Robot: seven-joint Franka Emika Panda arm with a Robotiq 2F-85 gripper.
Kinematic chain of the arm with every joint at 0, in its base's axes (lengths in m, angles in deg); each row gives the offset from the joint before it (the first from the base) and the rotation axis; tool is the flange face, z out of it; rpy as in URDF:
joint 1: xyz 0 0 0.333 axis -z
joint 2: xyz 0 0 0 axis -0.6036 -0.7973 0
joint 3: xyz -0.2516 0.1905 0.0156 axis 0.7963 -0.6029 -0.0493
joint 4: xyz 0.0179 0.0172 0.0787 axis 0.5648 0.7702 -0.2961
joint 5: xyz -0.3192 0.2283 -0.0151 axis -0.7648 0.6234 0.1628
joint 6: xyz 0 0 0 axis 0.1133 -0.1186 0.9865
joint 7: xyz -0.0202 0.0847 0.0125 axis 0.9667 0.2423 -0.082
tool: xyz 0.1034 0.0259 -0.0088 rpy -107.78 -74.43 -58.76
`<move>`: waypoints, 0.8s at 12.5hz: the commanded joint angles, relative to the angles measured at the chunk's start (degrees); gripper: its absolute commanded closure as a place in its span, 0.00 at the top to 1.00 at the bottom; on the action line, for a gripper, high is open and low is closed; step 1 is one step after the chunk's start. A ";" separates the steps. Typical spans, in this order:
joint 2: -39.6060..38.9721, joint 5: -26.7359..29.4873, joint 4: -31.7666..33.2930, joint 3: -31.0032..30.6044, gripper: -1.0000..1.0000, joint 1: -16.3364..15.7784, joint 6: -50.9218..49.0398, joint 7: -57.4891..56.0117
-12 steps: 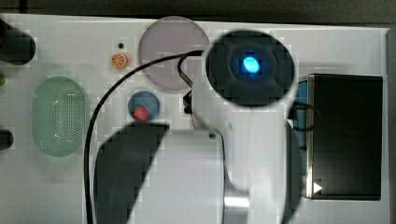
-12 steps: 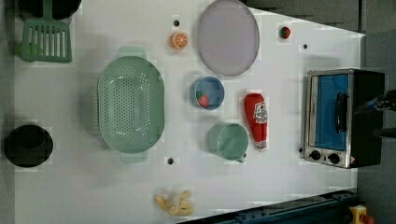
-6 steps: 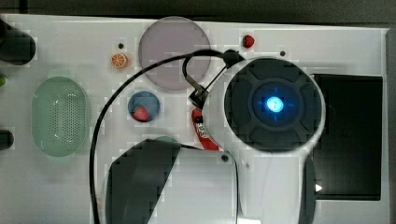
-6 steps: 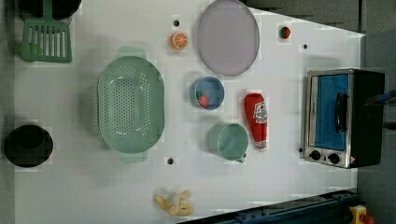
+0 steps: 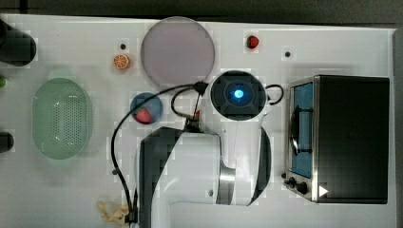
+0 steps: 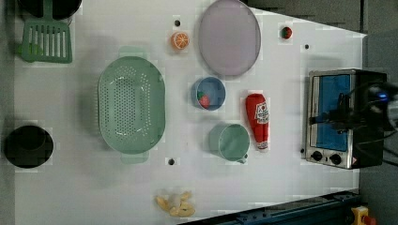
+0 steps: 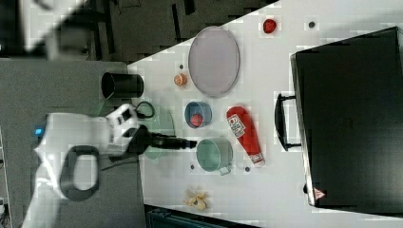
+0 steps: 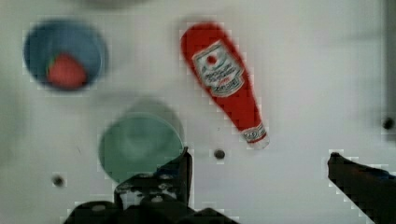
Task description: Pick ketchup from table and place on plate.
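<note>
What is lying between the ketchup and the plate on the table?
Nothing. In the left view, only bare white table separates the ketchup from the plate. The blue bowl sits off to the left view's left of that stretch.

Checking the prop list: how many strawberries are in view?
2: one strawberry inside the blue bowl, another strawberry near the table edge beyond the plate.
</note>
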 commanded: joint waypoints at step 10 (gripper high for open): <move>-13.29 -0.56 11.75 0.82 1.00 0.23 29.99 -19.26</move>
